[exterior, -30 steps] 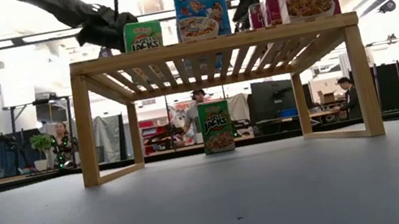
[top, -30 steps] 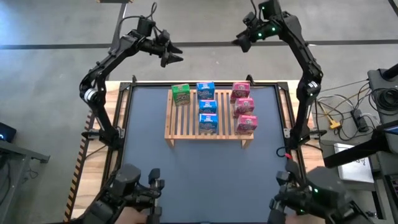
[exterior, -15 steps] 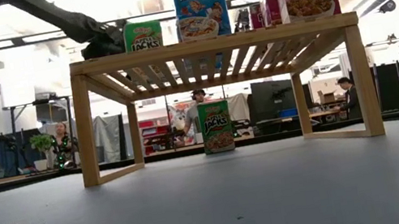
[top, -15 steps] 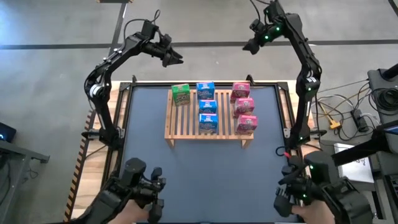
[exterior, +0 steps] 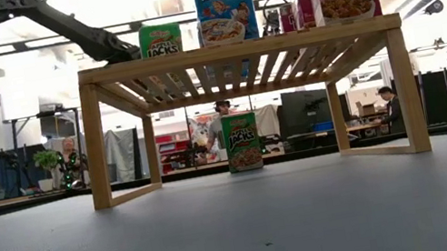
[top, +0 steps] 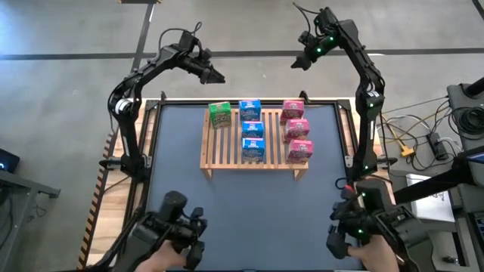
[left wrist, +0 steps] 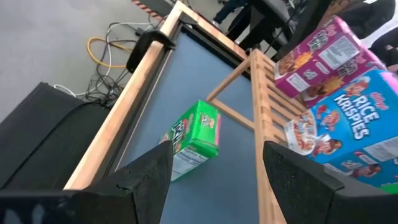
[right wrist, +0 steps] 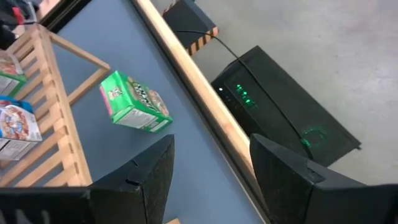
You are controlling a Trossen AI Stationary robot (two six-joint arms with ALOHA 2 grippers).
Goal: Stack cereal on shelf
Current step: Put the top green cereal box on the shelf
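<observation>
Dark grey tabletop fills the middle of the overhead view. Both arms are up high beyond its far edge. The left gripper hangs past the far-left corner of the shelf, fingers spread, nothing between them. The right gripper hovers off beyond the far-right side, fingers parted too, gripping nothing.

Out from there, the shelf sits mid-table. On its slats stand three pink boxes in a row down the right side, three blue boxes down the middle, and one green box at the far-left end.

Another green box stands on the tabletop behind the shelf, near the table's wooden far rim; it shows through the shelf's legs in the low view. A third green one isn't clearly in sight, possibly hidden.
</observation>
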